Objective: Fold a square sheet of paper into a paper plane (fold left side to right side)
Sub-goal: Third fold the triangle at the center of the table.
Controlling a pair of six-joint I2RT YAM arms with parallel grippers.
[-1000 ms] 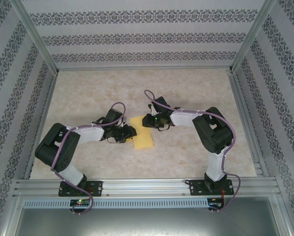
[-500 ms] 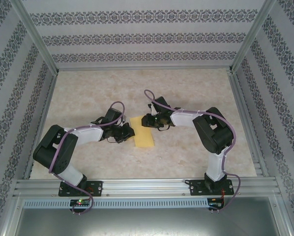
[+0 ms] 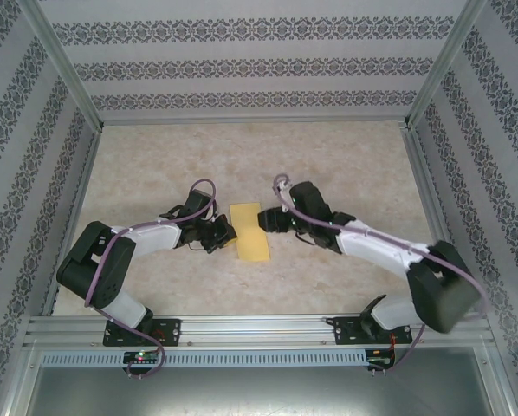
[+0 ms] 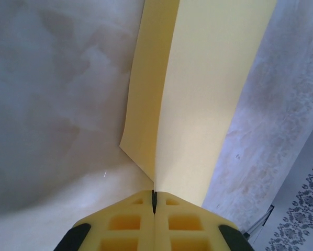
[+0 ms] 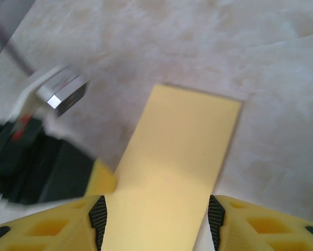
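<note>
Around your worktop
You have a marbled beige worktop (image 3: 155, 165), patterned walls (image 3: 259, 65) at its far and side edges, and an aluminium rail (image 3: 259, 328) along its near edge.

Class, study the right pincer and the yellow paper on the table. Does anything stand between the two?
Nothing visible does. The right pincer, open, slants in over the right edge of the yellow paper, whose strip runs between its fingers in the wrist view. The left pincer is shut on the paper's opposite edge, off that path.
</note>
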